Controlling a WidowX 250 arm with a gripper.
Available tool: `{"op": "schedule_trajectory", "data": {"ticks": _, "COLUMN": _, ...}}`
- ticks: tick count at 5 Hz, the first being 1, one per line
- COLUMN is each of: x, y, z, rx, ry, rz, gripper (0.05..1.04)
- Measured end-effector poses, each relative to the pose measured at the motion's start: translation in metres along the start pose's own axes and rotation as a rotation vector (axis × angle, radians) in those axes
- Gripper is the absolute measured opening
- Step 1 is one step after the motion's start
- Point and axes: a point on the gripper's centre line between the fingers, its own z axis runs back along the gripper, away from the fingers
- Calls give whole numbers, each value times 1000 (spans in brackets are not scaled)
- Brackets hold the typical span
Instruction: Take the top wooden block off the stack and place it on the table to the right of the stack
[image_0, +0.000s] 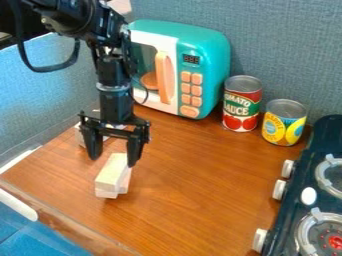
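Observation:
The gripper (113, 159) hangs over the left part of the wooden counter, pointing down, its two fingers spread wide. Just in front of and below it lies a pale wooden block (112, 172), which appears to rest on another pale block (124, 183) set at a slightly different angle. The far end of the upper block lies near the right finger; whether they touch I cannot tell. Behind the gripper a whitish object (83, 138) is partly hidden.
A teal toy microwave (217, 65) stands at the back wall. Right of it are a red tomato can (242, 105) and a yellow can (284, 123). A dark toy stove (307, 175) with white knobs lines the right edge. Grey partitions border the back and left.

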Motion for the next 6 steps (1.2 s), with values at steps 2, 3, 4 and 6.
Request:
{"op": "schedule_trajectory", "data": {"ticks": 2, "x": -1, "y": 0, "z": -27, "rx": 54, "ry": 69, "rz": 43, "gripper": 999}}
{"op": "schedule_trajectory", "data": {"ticks": 3, "x": -3, "y": 5, "z": -31, "rx": 29, "ry": 78, "rz": 52, "gripper": 976}}
{"op": "schedule_trajectory", "data": {"ticks": 4, "x": -4, "y": 5, "z": -31, "rx": 13, "ry": 84, "rz": 42, "gripper": 703}}
{"op": "schedule_trajectory", "data": {"ticks": 6, "x": -7, "y": 8, "z": -29, "rx": 14, "ry": 107, "rz": 77, "gripper": 595}}
